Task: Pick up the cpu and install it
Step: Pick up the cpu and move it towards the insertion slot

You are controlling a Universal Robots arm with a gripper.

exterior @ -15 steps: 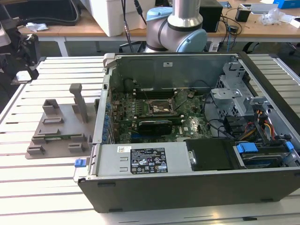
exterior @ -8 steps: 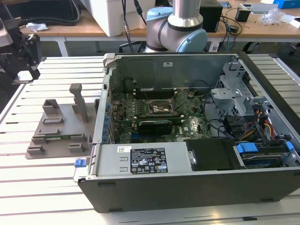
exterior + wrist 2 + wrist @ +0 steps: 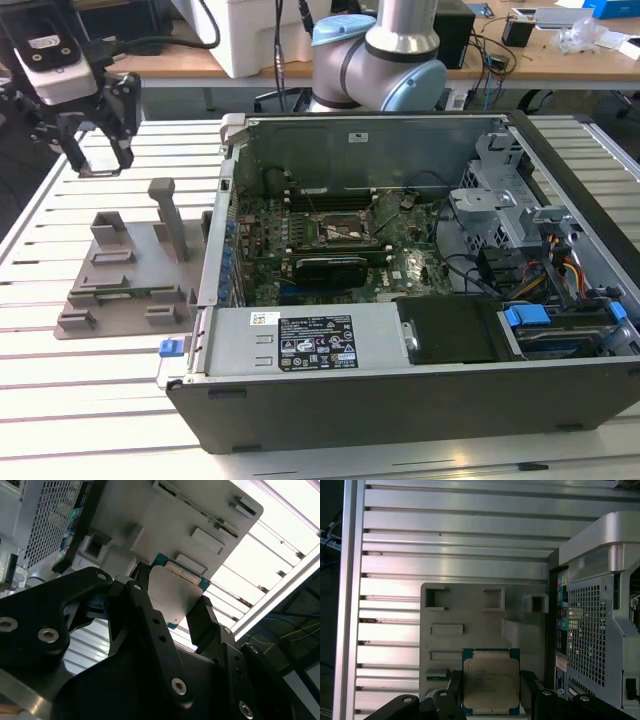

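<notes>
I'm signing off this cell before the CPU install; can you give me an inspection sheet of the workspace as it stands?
Surface: slatted metal table, carrying the grey holder and the open computer case.
Job's things: cpu held above the holder, metal top facing the first wrist camera; motherboard socket inside the case.
Clutter: small loose items on the desk behind.
Grippers: gripper above the holder, fingers closed on opposite edges of the cpu.
Cables: coloured wire bundle inside the case, at the exterior view's right.
Surroundings: wooden desk with a white box.
</notes>
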